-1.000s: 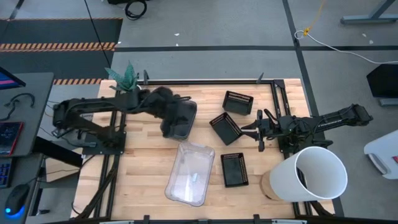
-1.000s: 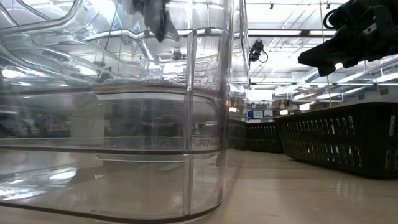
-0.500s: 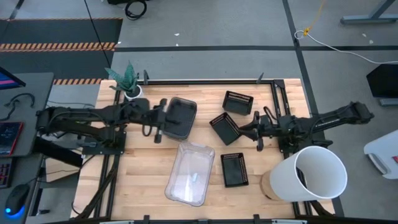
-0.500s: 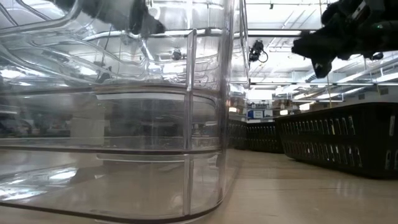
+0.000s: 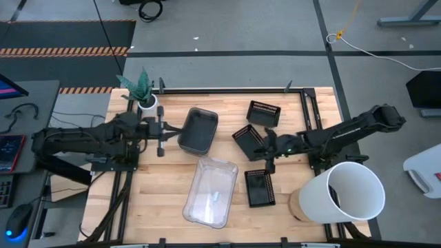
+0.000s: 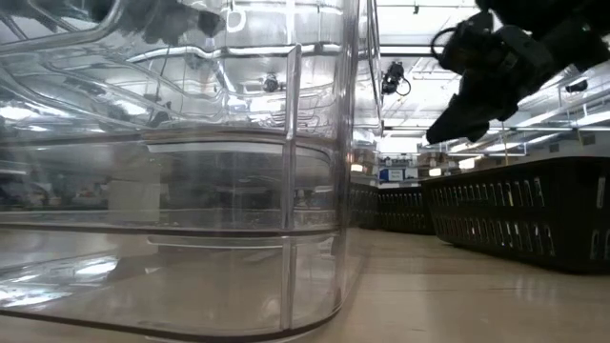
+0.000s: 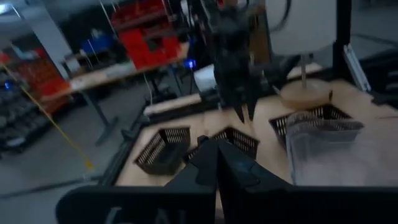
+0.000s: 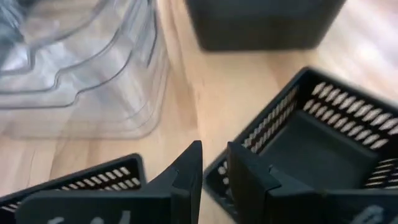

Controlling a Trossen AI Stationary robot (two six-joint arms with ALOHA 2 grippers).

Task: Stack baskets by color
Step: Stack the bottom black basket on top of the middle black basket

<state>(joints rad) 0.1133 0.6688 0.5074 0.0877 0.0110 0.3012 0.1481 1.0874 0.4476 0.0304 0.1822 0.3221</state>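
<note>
Wooden slats of the table (image 5: 158,186) carry your baskets: a smoky grey basket (image 5: 198,130) toward the far side, a clear basket (image 5: 210,191) nearer the front, and three black slatted baskets at the right, one at the far edge (image 5: 264,113), one tilted in the middle (image 5: 249,141), one nearer the front (image 5: 260,187). Your left gripper (image 5: 161,131) hangs just beside the grey basket's left edge, fingers pressed together on nothing. Your right gripper (image 5: 264,150) sits at the middle black basket's near corner; its fingers (image 8: 186,171) stand slightly apart above the rim, pinching nothing you can see. A white lamp (image 5: 348,193) stands at the front right, a plant pot (image 5: 146,103) at the far left.
</note>
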